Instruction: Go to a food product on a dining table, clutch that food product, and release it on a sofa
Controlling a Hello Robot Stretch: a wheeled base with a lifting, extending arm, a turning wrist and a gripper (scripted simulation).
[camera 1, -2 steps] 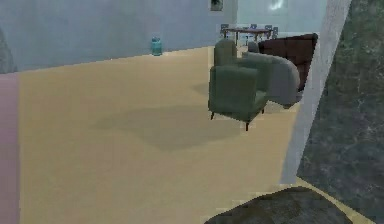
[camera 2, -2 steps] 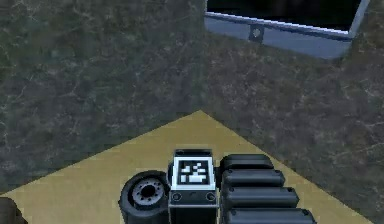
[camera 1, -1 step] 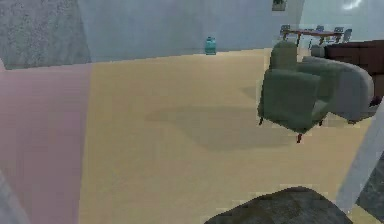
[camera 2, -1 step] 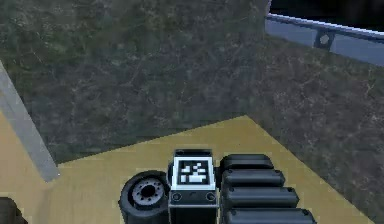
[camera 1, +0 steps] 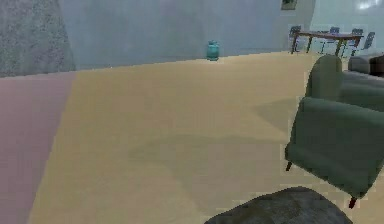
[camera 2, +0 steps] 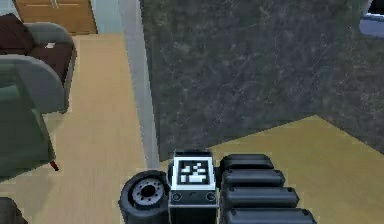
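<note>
A dining table [camera 1: 325, 38] with chairs around it stands far off at the forward view's upper right; what lies on it is too small to tell. A grey-green armchair [camera 1: 340, 130] fills that view's right side, with more grey seating [camera 1: 366, 66] behind it. In the arm side view the pulled-in arm [camera 2: 260, 188] sits at the bottom edge with its white marked square [camera 2: 193, 172]. Left of the square is the gripper's dark round body [camera 2: 145, 198]. Its far end is not clear, so I cannot tell whether it holds anything.
A teal jar [camera 1: 212, 50] stands on the floor by the blue-grey wall. Tan floor lies open ahead. A dark grey wall [camera 2: 250, 70] rises close beside the arm. Grey-green armchairs [camera 2: 25, 110] and a wooden door [camera 2: 55, 14] are at the arm side view's left.
</note>
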